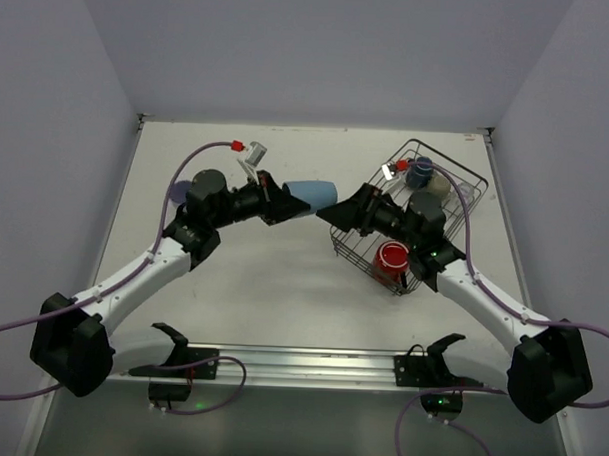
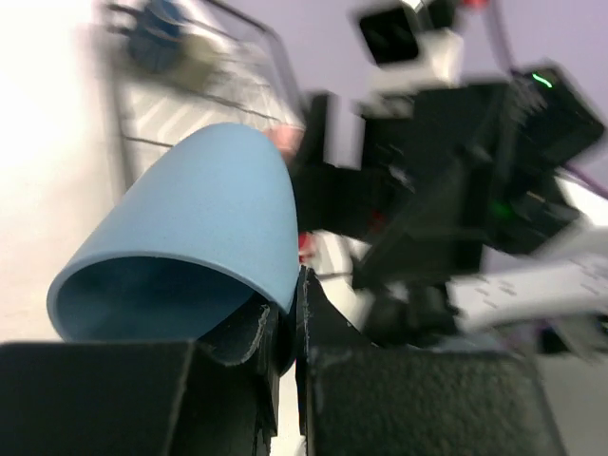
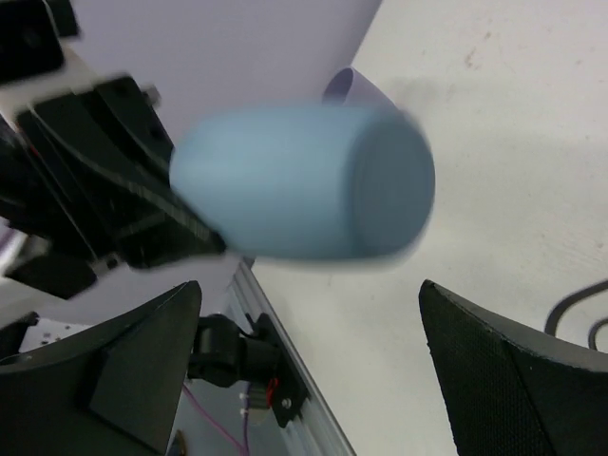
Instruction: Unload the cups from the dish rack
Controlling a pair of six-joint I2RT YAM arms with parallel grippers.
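Cup [image 1: 314, 193], light blue | left gripper [image 1: 283, 200] is clamping its rim, holding it sideways | right gripper [image 1: 340, 211] is facing its base, fingers apart, gripping nothing | dish rack [image 1: 452, 161] is sitting just behind right gripper, holding red cup [image 1: 391, 258]

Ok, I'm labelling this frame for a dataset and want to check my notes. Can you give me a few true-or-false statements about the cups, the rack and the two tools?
1. The left tool grips the light blue cup at its rim. True.
2. The right tool is shut on the red cup. False: its fingers are spread wide and hold nothing.
3. The red cup is in the dish rack. True.
4. The light blue cup stands upright on the table. False: the left tool holds it on its side.
5. The dark blue cup is in the dish rack. True.
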